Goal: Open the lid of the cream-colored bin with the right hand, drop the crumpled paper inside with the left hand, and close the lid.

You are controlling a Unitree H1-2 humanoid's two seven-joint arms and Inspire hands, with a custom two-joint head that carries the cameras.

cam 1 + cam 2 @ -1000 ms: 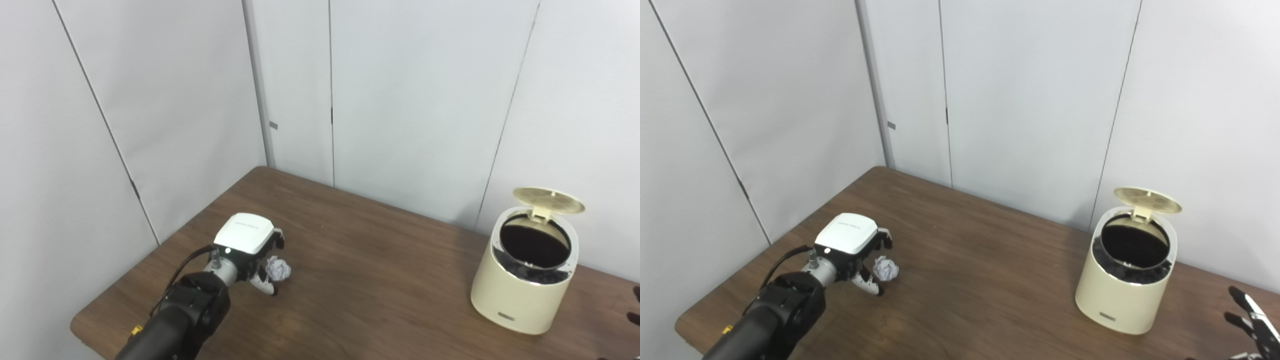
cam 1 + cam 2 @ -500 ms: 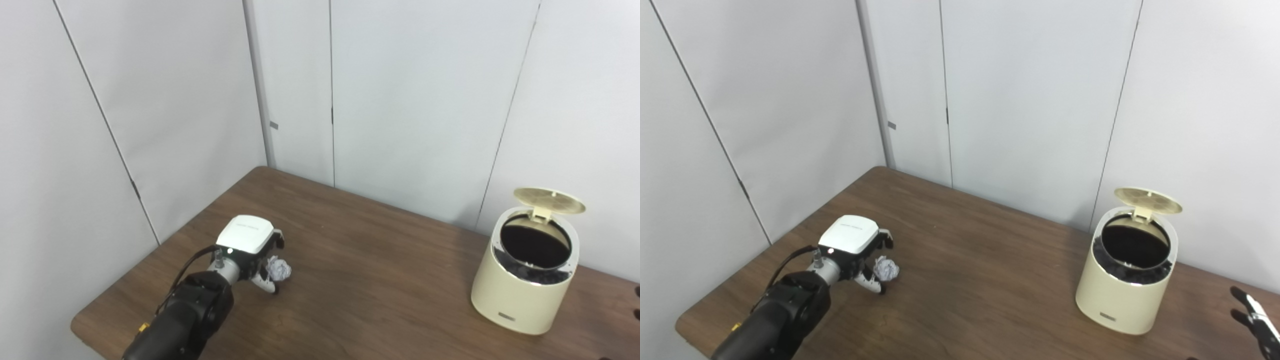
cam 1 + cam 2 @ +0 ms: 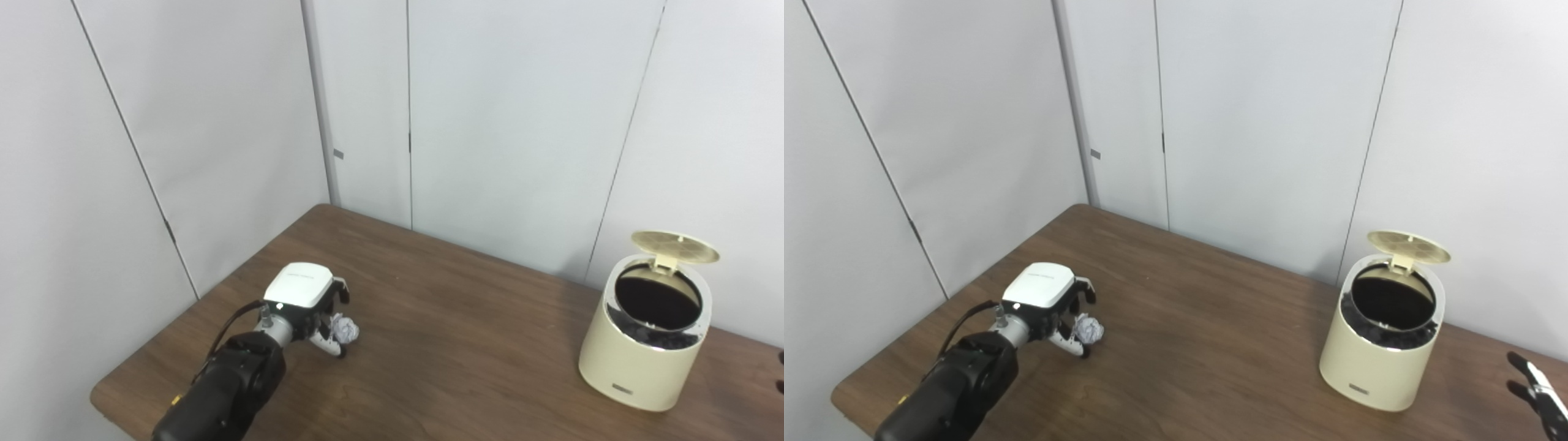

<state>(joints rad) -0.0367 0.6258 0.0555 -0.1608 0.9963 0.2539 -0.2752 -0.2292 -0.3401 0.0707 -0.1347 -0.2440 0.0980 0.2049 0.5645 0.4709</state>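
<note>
Left eye view, item by item, placed relative to the bin (image 3: 637, 373).

Left fingers (image 3: 331, 347): curled around the paper (image 3: 345, 329) but spread, not yet clamped; no firm grasp shows. Close them fully before you lift.
Left hand (image 3: 304, 300): low over the table (image 3: 465, 343), far left of the bin.
Paper: on the table, touching or just beside the fingers, well apart from the bin.
Lid (image 3: 674, 246): already tipped up at the bin's rear; mouth open and dark.
Right hand (image 3: 1538, 392): just right of the bin, fingers spread, holding nothing.

You should squeeze gently, raise clear, then carry rightward over the open mouth.
</note>
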